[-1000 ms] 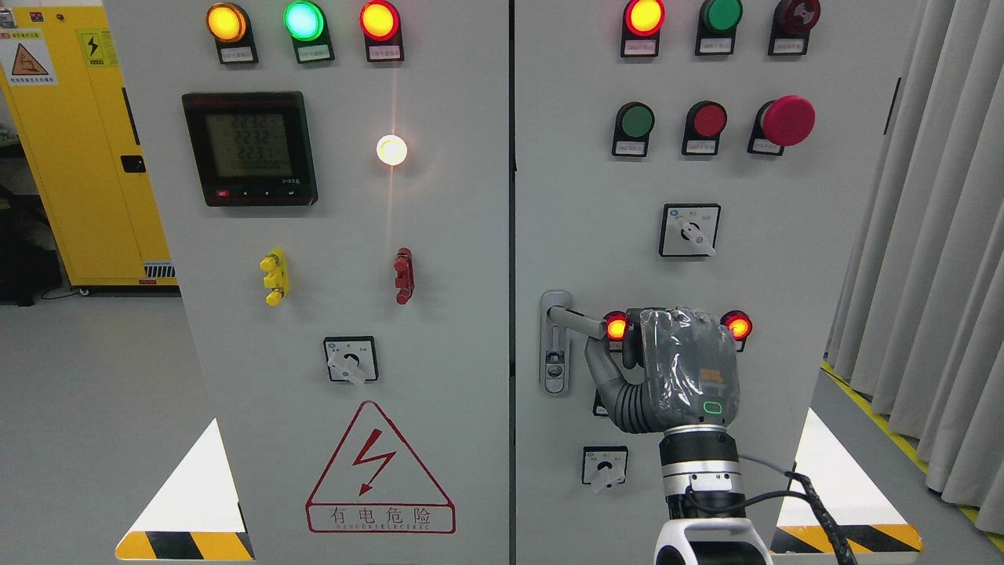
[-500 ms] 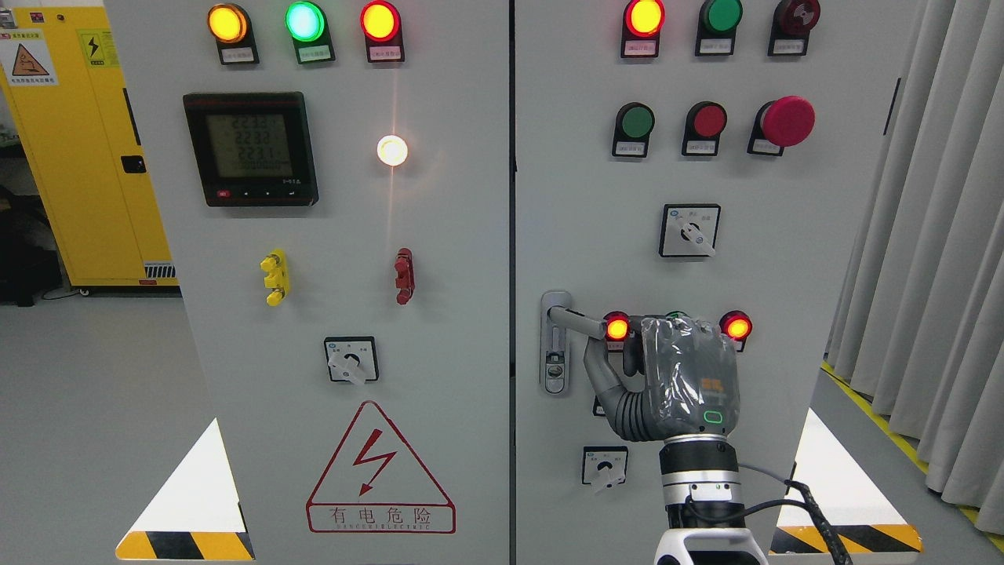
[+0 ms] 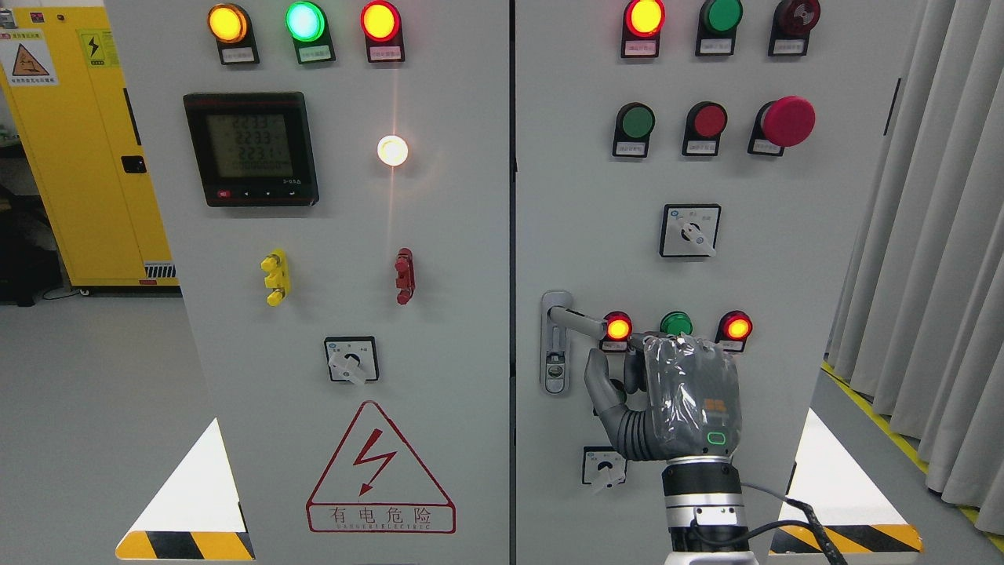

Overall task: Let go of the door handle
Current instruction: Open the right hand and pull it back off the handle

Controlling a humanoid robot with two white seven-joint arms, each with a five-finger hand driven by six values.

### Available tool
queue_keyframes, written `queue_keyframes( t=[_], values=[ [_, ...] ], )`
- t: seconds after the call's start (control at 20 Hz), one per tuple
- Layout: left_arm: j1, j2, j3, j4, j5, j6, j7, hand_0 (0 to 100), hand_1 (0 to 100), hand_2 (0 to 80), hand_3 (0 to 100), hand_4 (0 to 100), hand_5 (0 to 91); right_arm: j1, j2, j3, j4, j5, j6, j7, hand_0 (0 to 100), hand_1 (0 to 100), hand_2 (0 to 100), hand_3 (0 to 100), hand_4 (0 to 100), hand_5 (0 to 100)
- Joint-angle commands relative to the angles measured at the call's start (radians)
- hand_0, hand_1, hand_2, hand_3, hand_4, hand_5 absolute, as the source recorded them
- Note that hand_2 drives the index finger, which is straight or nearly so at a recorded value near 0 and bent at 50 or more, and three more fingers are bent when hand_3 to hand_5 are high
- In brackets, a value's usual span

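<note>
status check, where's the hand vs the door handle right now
Right robot hand below the door handle, off it, fingers loosely curled, holding nothing. Handle sticks out to the right. Left hand not in view. Nothing in the way.

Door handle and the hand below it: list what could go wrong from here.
1. The right hand hangs close under the door handle; its thumb might catch the lever on retreat.
2. Its knuckles sit just below the green indicator light and red indicator light; drifting up could bump them.

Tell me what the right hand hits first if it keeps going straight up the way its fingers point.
Probably the green round indicator light just above the right hand, though depth from the grey cabinet door is unclear.
</note>
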Motion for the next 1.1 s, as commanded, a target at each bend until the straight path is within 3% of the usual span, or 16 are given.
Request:
queue_keyframes(
  t=[0.0, 0.05, 0.1, 0.25, 0.35, 0.4, 0.45, 0.55, 0.6, 1.05],
  values=[
    [0.000, 0.000, 0.000, 0.000, 0.000, 0.001, 0.000, 12, 56, 0.0, 0, 0, 0.0, 0.086, -0.097, -0.017, -0.074, -0.083, -0.065, -0.043, 63, 35, 45, 65, 65, 56],
    [0.000, 0.000, 0.000, 0.000, 0.000, 0.001, 0.000, 12, 56, 0.0, 0, 0, 0.0, 0.085, -0.100, -0.031, -0.071, -0.123, -0.104, -0.059, 63, 34, 36, 52, 53, 40],
    [0.000, 0.000, 0.000, 0.000, 0.000, 0.001, 0.000, 12, 56, 0.0, 0, 0, 0.0, 0.085, -0.103, -0.048, -0.072, -0.149, -0.141, -0.069, 62, 34, 34, 48, 50, 37],
    [0.000, 0.000, 0.000, 0.000, 0.000, 0.001, 0.000, 12, 56, 0.0, 0, 0, 0.0, 0.097, -0.108, -0.094, -0.065, -0.187, -0.242, -0.114, 62, 31, 17, 25, 27, 19],
    [0.000, 0.000, 0.000, 0.000, 0.000, 0.001, 0.000, 12, 56, 0.0, 0, 0, 0.0, 0.126, -0.114, -0.117, -0.066, -0.214, -0.268, -0.120, 64, 29, 11, 16, 18, 11],
    [0.000, 0.000, 0.000, 0.000, 0.000, 0.001, 0.000, 12, 56, 0.0, 0, 0, 0.0, 0.132, -0.134, -0.132, -0.068, -0.236, -0.273, -0.119, 65, 28, 6, 10, 11, 4],
    [0.000, 0.000, 0.000, 0.000, 0.000, 0.001, 0.000, 12, 56, 0.0, 0, 0, 0.0, 0.132, -0.143, -0.136, -0.068, -0.263, -0.279, -0.116, 70, 19, 0, 0, 0, 0],
    [0.000, 0.000, 0.000, 0.000, 0.000, 0.001, 0.000, 12, 56, 0.0, 0, 0, 0.0, 0.140, -0.146, -0.130, -0.074, -0.286, -0.300, -0.123, 71, 14, 0, 0, 0, 0],
    [0.000, 0.000, 0.000, 0.000, 0.000, 0.001, 0.000, 12, 56, 0.0, 0, 0, 0.0, 0.152, -0.149, -0.130, -0.079, -0.287, -0.314, -0.123, 67, 5, 0, 0, 0, 0],
    [0.000, 0.000, 0.000, 0.000, 0.000, 0.001, 0.000, 12, 56, 0.0, 0, 0, 0.0, 0.157, -0.148, -0.143, -0.083, -0.292, -0.323, -0.120, 60, 5, 0, 0, 0, 0]
  ],
)
